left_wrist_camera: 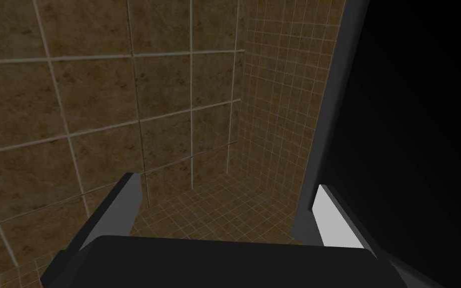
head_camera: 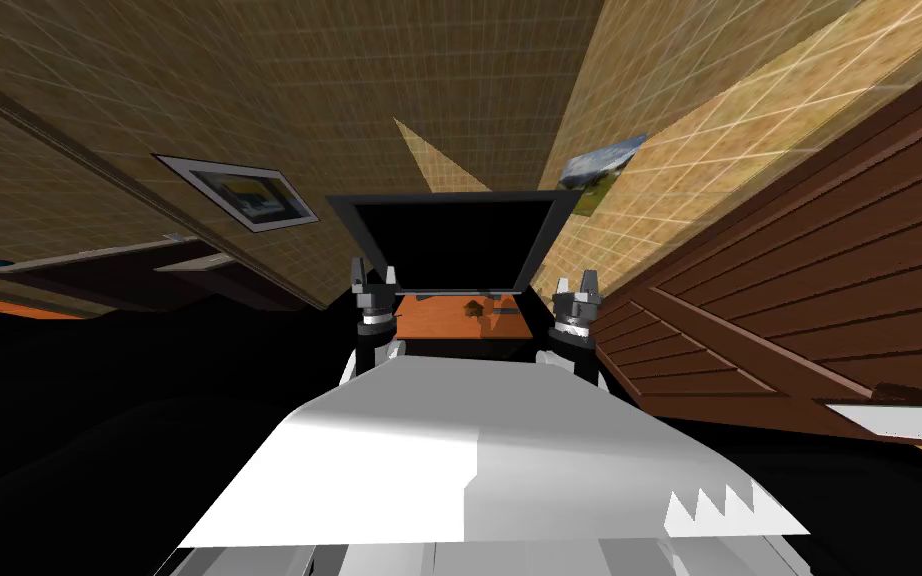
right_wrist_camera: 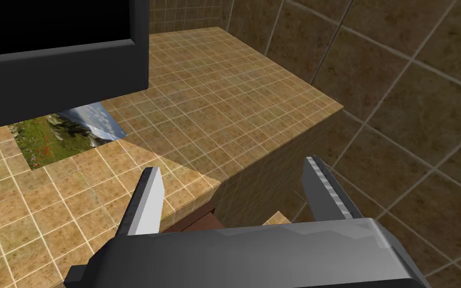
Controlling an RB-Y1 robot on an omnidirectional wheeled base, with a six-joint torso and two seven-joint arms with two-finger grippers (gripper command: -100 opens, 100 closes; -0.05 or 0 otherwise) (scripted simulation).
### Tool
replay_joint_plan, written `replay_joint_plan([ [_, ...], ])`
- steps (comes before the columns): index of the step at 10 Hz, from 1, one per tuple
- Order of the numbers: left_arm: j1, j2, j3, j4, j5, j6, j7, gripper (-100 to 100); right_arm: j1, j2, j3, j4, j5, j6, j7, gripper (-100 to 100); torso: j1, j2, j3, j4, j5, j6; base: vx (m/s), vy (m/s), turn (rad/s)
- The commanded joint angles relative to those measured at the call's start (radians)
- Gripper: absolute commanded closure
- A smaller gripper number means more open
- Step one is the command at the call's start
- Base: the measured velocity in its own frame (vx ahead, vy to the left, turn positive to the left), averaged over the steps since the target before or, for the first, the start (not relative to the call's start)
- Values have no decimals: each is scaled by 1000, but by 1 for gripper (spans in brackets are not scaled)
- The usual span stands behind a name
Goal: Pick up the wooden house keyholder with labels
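A small brown thing (head_camera: 471, 308), which may be the keyholder, rests on an orange-brown tabletop (head_camera: 429, 318) under a black screen (head_camera: 459, 240). Its shape and labels are too small to make out. My left gripper (head_camera: 373, 274) hangs at the table's left end, and my right gripper (head_camera: 577, 286) at its right end, each well apart from the brown thing. The left gripper (left_wrist_camera: 227, 181) is open, with nothing between its fingers, facing tiled walls beside the screen's dark frame (left_wrist_camera: 332, 115). The right gripper (right_wrist_camera: 232, 165) is open too and holds nothing.
The screen's lower corner (right_wrist_camera: 64, 75) lies close to my right hand, with a landscape picture (right_wrist_camera: 69, 130) on the tiled wall behind it. A dark brown panelled wooden surface (head_camera: 829, 270) runs along my right. A framed picture (head_camera: 239, 192) hangs on the left wall above a black area.
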Motion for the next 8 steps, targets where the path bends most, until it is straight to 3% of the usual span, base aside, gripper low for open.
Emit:
replay_joint_plan([
  [1,0,0,0,0,0,0,0,0,2,-42,2,12,24,5,18,-100,0,0,0,0,0,0,-11,26,181],
  [4,0,0,0,0,0,0,0,0,6,-98,6,43,83,21,63,-100,3,1,1,0,1,0,-23,55,171],
  [8,0,0,0,0,0,0,0,0,13,-154,13,113,202,58,160,-100,4,1,1,0,1,0,-16,70,285],
])
